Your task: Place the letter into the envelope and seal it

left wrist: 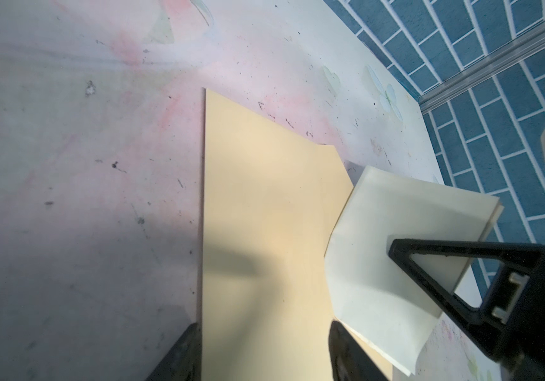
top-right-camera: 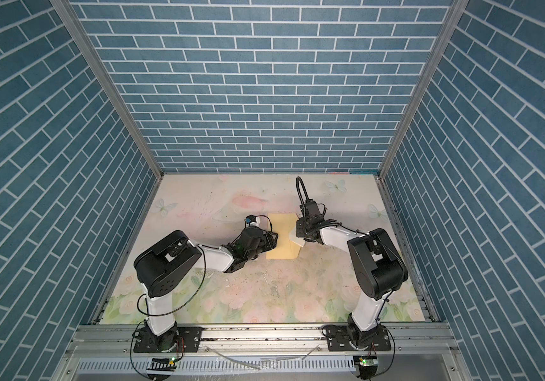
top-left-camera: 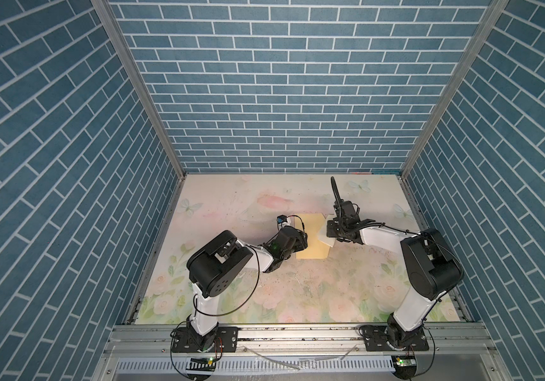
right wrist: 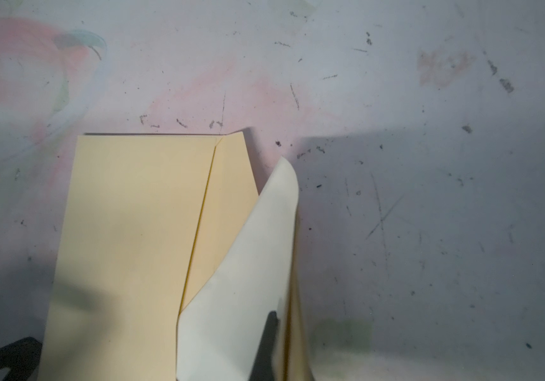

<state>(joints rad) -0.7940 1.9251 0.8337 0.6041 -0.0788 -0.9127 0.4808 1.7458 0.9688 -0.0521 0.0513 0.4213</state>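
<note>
While the counter point(top-left-camera: 297, 290) carried the envelope point(top-left-camera: 309, 240) flat at mid-scene with its flap open to the right, the folded letter point(top-left-camera: 326, 238) hung over that flap, not yet inside, pinched by the right fingers point(left wrist: 462, 247). The left fingers point(left wrist: 182, 363) stood spread over the envelope's left side. Insertion and sealing were left to do.

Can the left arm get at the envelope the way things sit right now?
Probably yes. The open left gripper hangs over the left edge of the envelope with nothing between them; the letter, pinched in the shut right gripper, overlaps only the opposite flap side.
</note>
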